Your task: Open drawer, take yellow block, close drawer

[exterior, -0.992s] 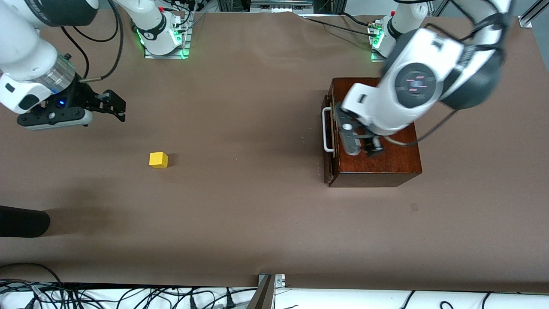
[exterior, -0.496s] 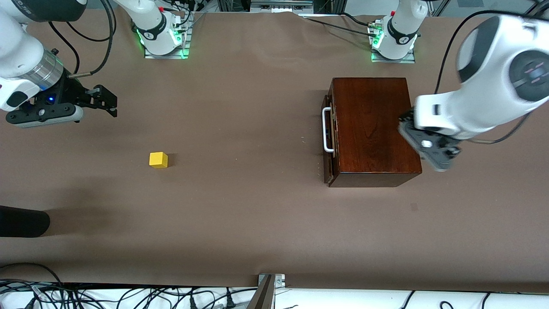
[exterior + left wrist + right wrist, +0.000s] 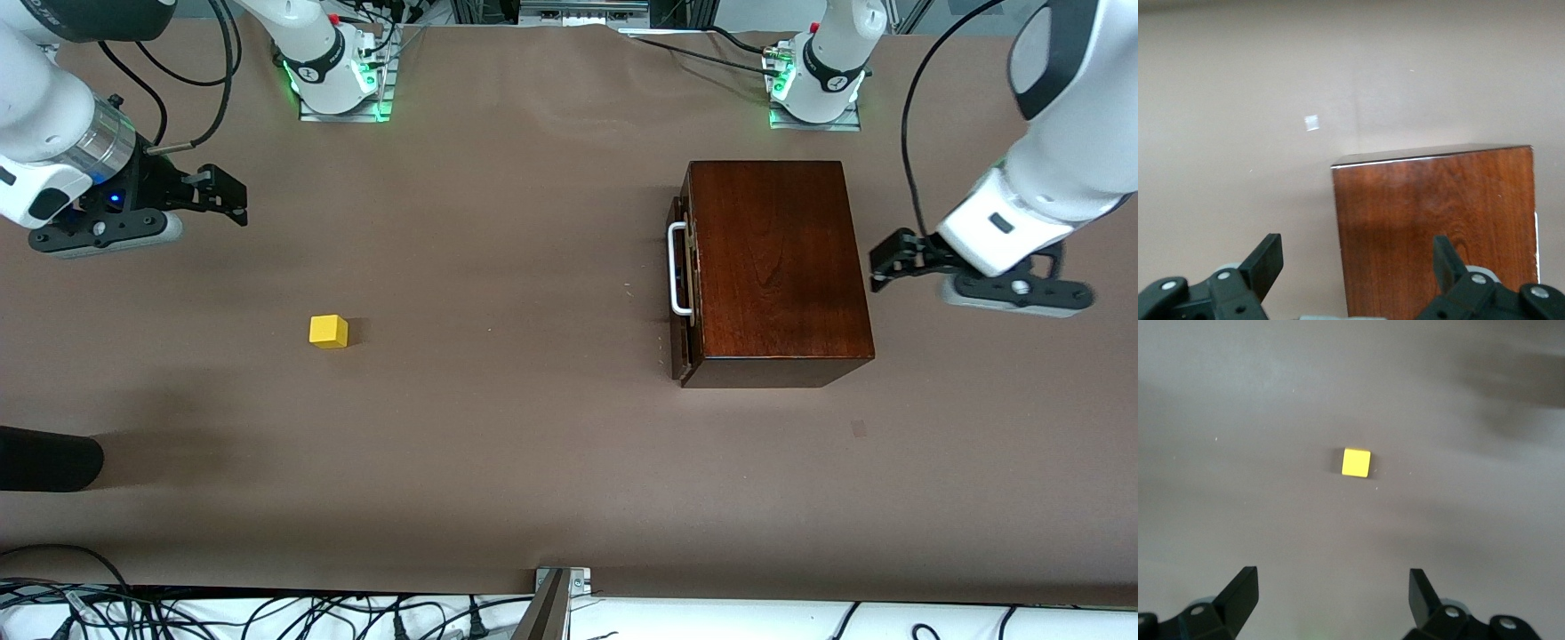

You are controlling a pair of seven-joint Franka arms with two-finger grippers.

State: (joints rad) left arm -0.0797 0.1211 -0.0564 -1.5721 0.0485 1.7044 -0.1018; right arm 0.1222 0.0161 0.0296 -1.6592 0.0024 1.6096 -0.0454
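Left wrist view: the left gripper [image 3: 1355,263] is seen with its jaws spread wide and nothing held between them; one dark fingertip [image 3: 1269,255] shows over bare desk, the other over polished wood. Below them the mahogany box [image 3: 1435,223] is seen from above, with a small pale mark [image 3: 1312,123] noted on the desk [image 3: 1238,100] near one of its corners.

Right wrist view: the right gripper [image 3: 1331,590] is likewise held with jaws parted and empty. The yellow block [image 3: 1356,463] is seen on the brown surface ahead of the fingertips, well apart from them, resting flat.

Front view: the left gripper [image 3: 889,258] is placed in the air just beside the box's side toward the left arm's end of the desk, not touching it. The right gripper [image 3: 222,191] is held above the desk at the right arm's end. The yellow block [image 3: 328,331] is found on the open desk, nearer to the front camera than the right gripper and well apart from the box [image 3: 773,267]. The drawer [image 3: 682,293] is seen pushed almost fully in, a thin gap showing at its front edge; its white handle [image 3: 677,269] faces the right arm's end of the desk. A dark rounded object [image 3: 44,458] is noted at the desk's edge near the right arm's end.
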